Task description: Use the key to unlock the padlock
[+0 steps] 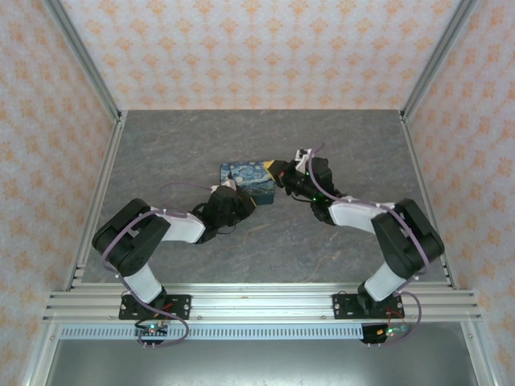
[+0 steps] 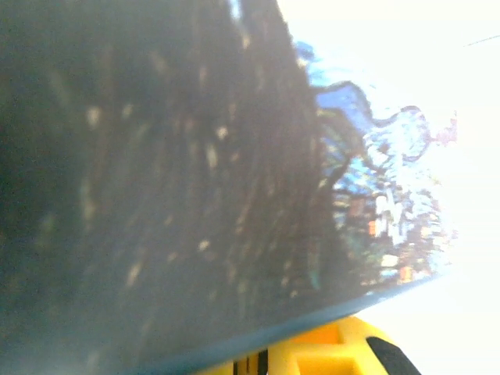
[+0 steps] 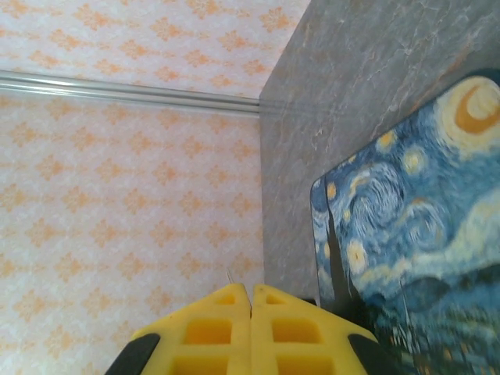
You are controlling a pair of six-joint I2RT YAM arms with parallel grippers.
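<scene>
Two tools flank the tin box, which lies flat with its painted face up near the middle of the grey counter. The left tool is at the box's near-left corner. The right tool is at its right edge.

In the right wrist view the right tool's yellow fingertips are pressed together with no gap, just beside the box's edge. A thin pale sliver pokes out past them, too small to name. I cannot make out the key anywhere.

In the left wrist view the box's dark side sits very close to the lens, with one yellow fingertip below it. The left tool is clamped on something thin, but I cannot tell whether it is part of the box.

The box looks like a rigid, hollow tin, probably light for its bulk and unlikely to deform. Its printed face seems glossy, so pads may skid there. The opposite dark sides look like the better hold, square and low, so the box cannot pivot when a key is pushed in. The key is likely light and thin, and apt to twist between the pads. It is best pinched flat across its head, with the blade left free.
</scene>
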